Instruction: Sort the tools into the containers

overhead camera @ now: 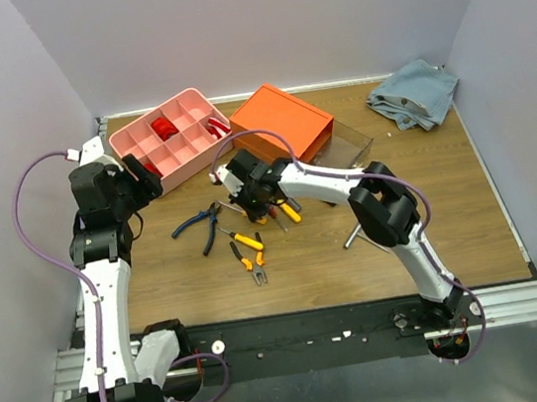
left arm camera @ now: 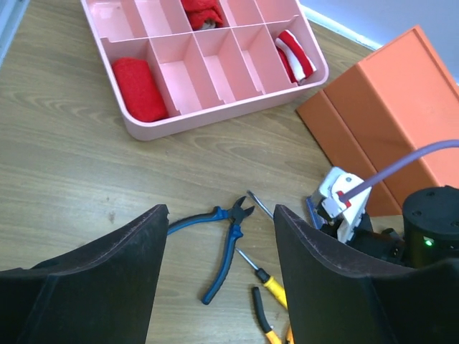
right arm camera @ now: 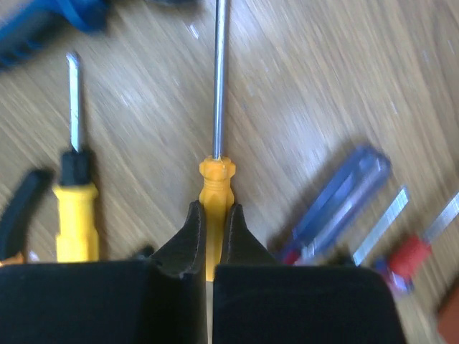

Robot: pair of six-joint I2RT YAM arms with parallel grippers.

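Observation:
My right gripper point(right arm camera: 214, 215) is shut on the orange-yellow handle of a screwdriver point(right arm camera: 215, 183), low over the wood, its steel shaft pointing away from the wrist. In the top view this gripper point(overhead camera: 253, 203) is over the tool pile in front of the orange box point(overhead camera: 283, 124). My left gripper point(left arm camera: 221, 211) is open and empty high up, left of the blue-handled pliers point(left arm camera: 224, 247), near the pink tray point(left arm camera: 215, 120). A yellow screwdriver point(right arm camera: 75, 208) lies left of the held one. Orange-handled pliers point(overhead camera: 249, 261) and a silver T-wrench point(overhead camera: 354, 237) lie on the table.
The pink tray point(overhead camera: 193, 162) holds red items point(left arm camera: 140, 89) in some compartments. A clear drawer point(overhead camera: 351, 144) sticks out of the orange box. A blue-grey cloth point(overhead camera: 413, 93) lies at the back right. A blue-handled screwdriver point(right arm camera: 344, 197) and a red-handled one point(right arm camera: 409, 258) lie right of my right gripper.

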